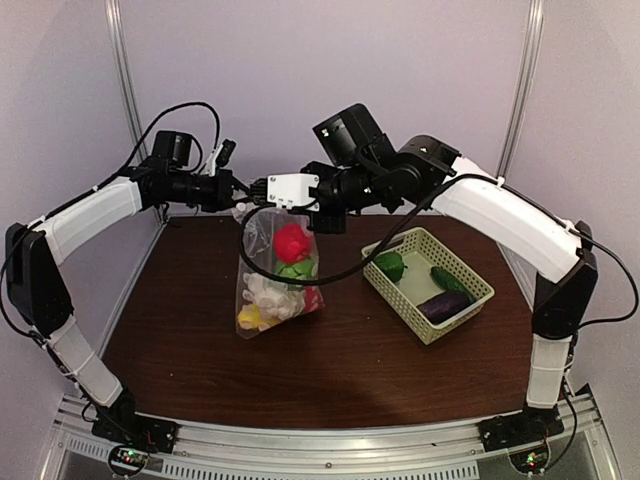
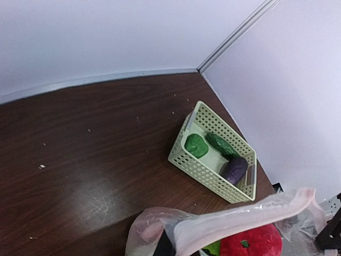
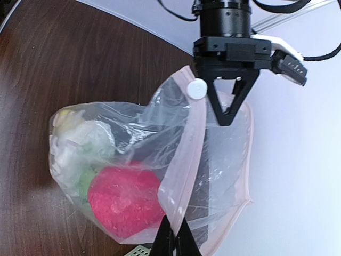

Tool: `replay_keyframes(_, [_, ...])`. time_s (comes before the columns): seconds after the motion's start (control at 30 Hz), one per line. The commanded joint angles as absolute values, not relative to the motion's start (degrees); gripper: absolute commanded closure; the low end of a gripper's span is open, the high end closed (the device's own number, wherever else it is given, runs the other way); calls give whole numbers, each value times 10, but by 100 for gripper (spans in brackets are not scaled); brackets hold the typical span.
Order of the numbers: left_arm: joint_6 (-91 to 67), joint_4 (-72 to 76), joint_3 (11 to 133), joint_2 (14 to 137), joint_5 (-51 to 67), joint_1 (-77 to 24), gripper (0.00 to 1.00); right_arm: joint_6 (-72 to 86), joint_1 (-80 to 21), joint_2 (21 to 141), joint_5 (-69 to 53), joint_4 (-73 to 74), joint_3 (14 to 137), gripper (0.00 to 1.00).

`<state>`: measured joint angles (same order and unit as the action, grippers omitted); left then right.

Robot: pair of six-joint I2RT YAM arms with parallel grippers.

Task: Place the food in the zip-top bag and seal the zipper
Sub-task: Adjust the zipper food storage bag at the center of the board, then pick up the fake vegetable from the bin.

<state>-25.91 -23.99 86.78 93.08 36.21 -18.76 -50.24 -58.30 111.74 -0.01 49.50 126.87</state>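
Note:
The clear zip-top bag (image 1: 275, 280) hangs between both grippers, its bottom down at the table. Inside it are a red-pink ball (image 1: 292, 242), white cauliflower (image 1: 268, 295), a green piece and a yellow piece (image 1: 248, 318). My left gripper (image 1: 243, 200) is shut on the bag's left top corner. My right gripper (image 3: 176, 240) is shut on the whitish zipper (image 3: 186, 154) at the other end. The left gripper (image 3: 228, 114) shows at the far end of the strip, and the mouth gapes beside it. Eggplant (image 1: 443, 305), cucumber (image 1: 450, 280) and a green round piece (image 1: 390, 265) lie outside the bag.
A pale green lattice basket (image 1: 400, 300) stands on the brown table right of the bag and holds those three pieces. Grey walls close in at the back and sides. A black cable loops from the right wrist across the bag's front.

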Motion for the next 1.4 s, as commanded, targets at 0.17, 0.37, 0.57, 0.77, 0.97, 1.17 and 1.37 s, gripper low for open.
replay_keyframes(0.17, [-256, -206, 842, 943, 378, -232, 100, -481, -579, 1130, -9, 494, 1297, 100])
replay_keyframes(0.37, [-255, -198, 837, 949, 397, -248, 100, -473, -587, 1143, -8, 495, 1316, 100])
replay_keyframes(0.57, [-252, -130, 788, 869, 334, -247, 100, -490, -590, 1111, 15, 496, 1212, 100])
replay_keyframes(0.77, [-256, -116, 783, 851, 343, -247, 100, -498, -590, 1059, -61, 553, 1169, 93])
replay_keyframes(0.97, [-276, -76, 760, 842, 371, -247, 100, -466, -579, 1031, -74, 552, 1173, 58])
replay_keyframes(1.17, [-283, -181, 812, 942, 379, -248, 100, -422, -541, 1008, -142, 528, 1132, 18])
replay_keyframes(1.37, [-286, -172, 803, 935, 372, -249, 100, -315, -399, 964, -224, 421, 1050, 0])
